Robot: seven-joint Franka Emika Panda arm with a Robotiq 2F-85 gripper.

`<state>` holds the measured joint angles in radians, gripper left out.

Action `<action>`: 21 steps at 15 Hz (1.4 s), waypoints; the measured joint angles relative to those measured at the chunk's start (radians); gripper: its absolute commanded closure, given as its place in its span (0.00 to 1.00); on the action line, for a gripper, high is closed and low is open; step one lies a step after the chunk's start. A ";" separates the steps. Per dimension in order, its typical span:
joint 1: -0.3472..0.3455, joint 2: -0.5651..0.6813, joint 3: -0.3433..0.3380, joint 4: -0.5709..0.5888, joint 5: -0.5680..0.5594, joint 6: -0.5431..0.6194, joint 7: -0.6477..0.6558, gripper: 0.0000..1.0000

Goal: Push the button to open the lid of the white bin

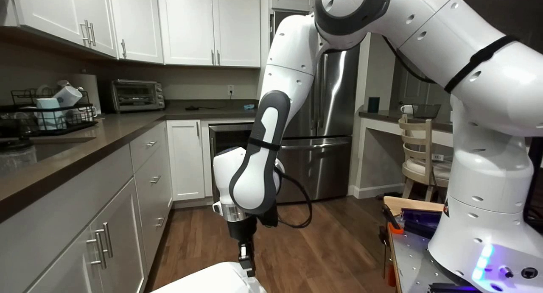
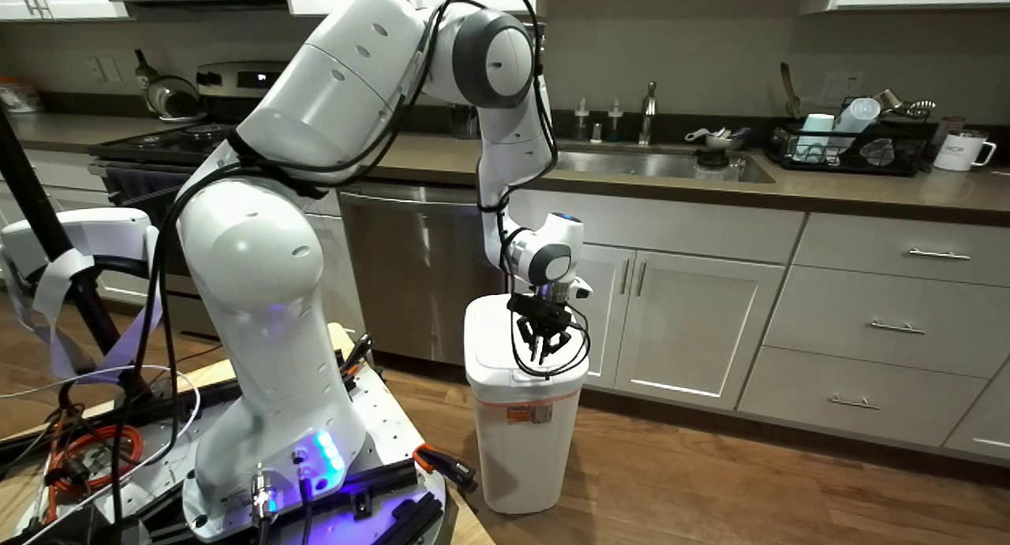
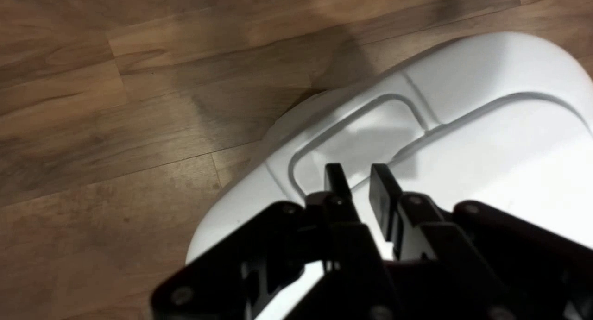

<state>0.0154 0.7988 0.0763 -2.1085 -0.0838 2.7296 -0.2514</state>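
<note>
Wrist view: hand [image 3: 356, 170] narrowly parted, hiding part of white bin [image 3: 482, 139]; wood floor [image 3: 116, 148] alongside.

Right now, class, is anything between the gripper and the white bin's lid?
Nothing visible: the wrist view shows only the lid beneath the gripper; in an exterior view, the black cable loops to one side.

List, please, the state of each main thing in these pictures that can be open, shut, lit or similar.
Claw, partly open
Lid, shut
Likely button, cannot tell if pressed
Bin, upright
Fridge, shut
Dishwasher, shut
Toaster oven, shut
Cabinets, shut
Drawers, shut
Stove display, lit
Base light, lit, bluish
</note>
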 measured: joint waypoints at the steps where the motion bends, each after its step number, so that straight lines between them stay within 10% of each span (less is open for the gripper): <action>1: -0.028 0.011 0.011 0.012 0.000 0.001 -0.022 0.99; 10: -0.299 0.151 0.146 0.038 0.003 0.025 -0.193 0.94; 21: -0.137 0.144 0.080 0.129 -0.014 -0.129 -0.186 0.93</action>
<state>-0.1213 0.9433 0.1561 -1.9798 -0.0974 2.6001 -0.4374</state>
